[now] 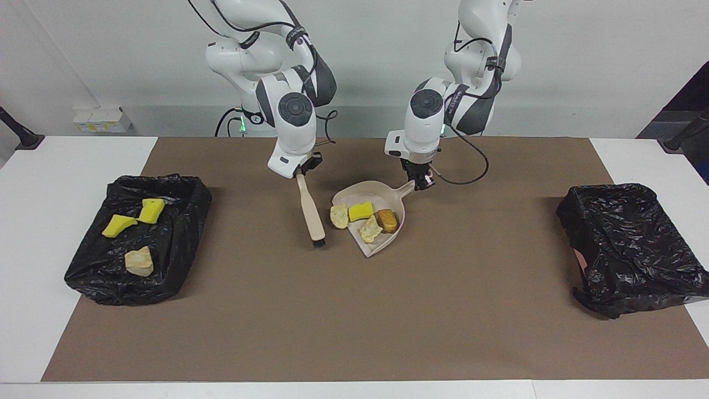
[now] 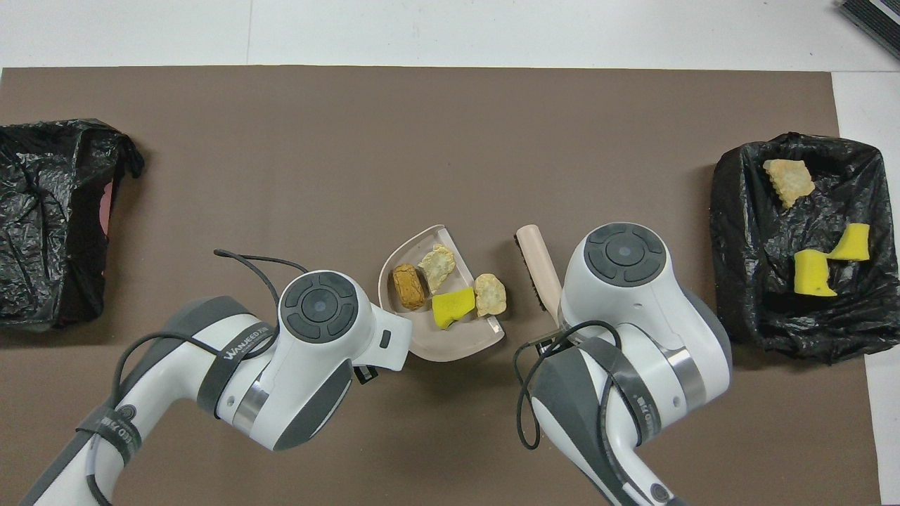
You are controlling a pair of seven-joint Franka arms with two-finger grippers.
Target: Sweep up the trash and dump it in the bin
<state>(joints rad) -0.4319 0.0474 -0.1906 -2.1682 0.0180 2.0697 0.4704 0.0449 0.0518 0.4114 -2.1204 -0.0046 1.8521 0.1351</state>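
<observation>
Trash [image 1: 360, 211] gathered at the dustpan [image 1: 379, 245] mouth, mid-counter.

Three scraps lie in the pan, a fourth [image 1: 338, 216] at its lip. Left tool [image 1: 422, 183], at the pan's 1 o'clock in the facing view, is clamped on its handle; right tool [image 1: 299, 173] is clamped on the brush [image 1: 311, 213] (bristles down), at the pan's 9 o'clock. More scraps sit in the bin [image 1: 88, 267] toward the right arm's end.

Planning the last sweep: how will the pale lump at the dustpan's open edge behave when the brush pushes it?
The pale lump looks like crumbly foam, so probably very light, sliding at a touch. Its rounded, uneven shape suggests it may tumble or veer off the dustpan lip rather than go straight. The ragged surface hints it could shed crumbs under the brush.
</observation>
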